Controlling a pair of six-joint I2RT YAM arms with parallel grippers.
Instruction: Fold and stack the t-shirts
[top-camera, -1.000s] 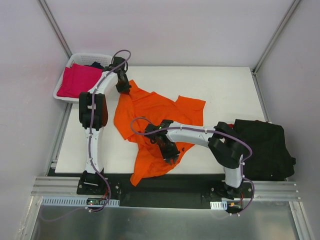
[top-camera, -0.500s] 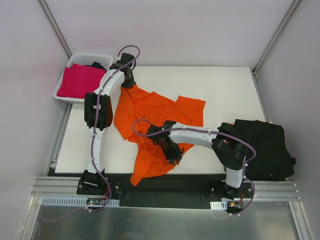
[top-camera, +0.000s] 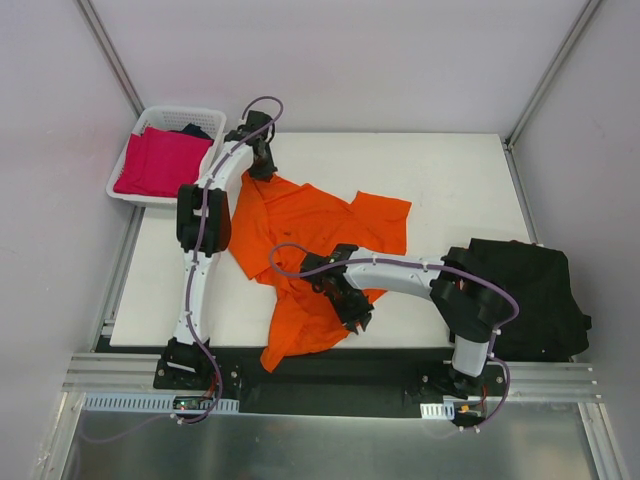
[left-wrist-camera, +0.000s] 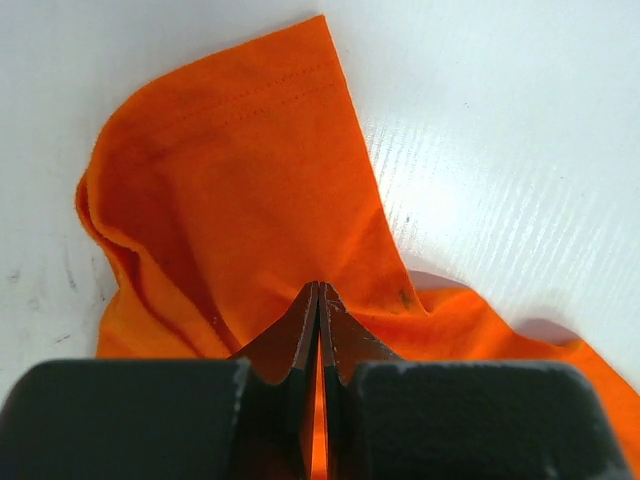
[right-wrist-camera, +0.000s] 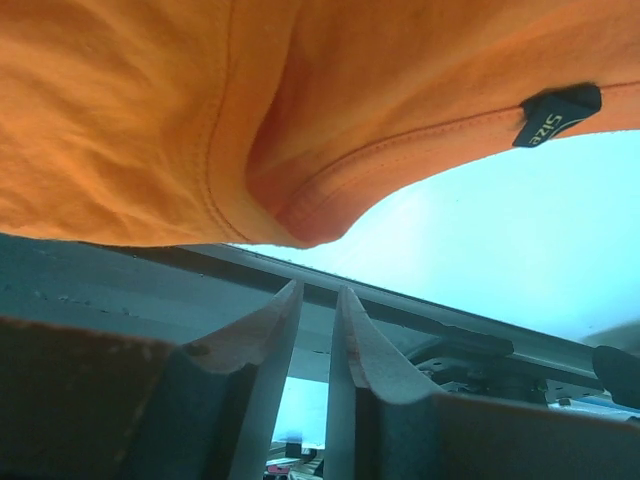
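Bright orange cloth t-shirt (top-camera: 300, 215) lay crumpled on the white bench (top-camera: 450, 170), left of centre. Left fingers (left-wrist-camera: 295, 335) were shut, empty, over its far corner, near the white plastic lattice basket (top-camera: 185, 108) holding a magenta-pink t-shirt (top-camera: 160, 160). Right fingers (right-wrist-camera: 255, 330) stood narrowly apart at its near part, no cloth between them. Black t-shirt (top-camera: 530, 295) lay at the bench's right edge.

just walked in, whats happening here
The left gripper is shut, empty, over the far corner of the orange t-shirt, which lies rumpled on the table. The right gripper is at its near part, jaws slightly apart, no cloth between them. A black t-shirt lies at the right; a pink t-shirt sits in the basket.
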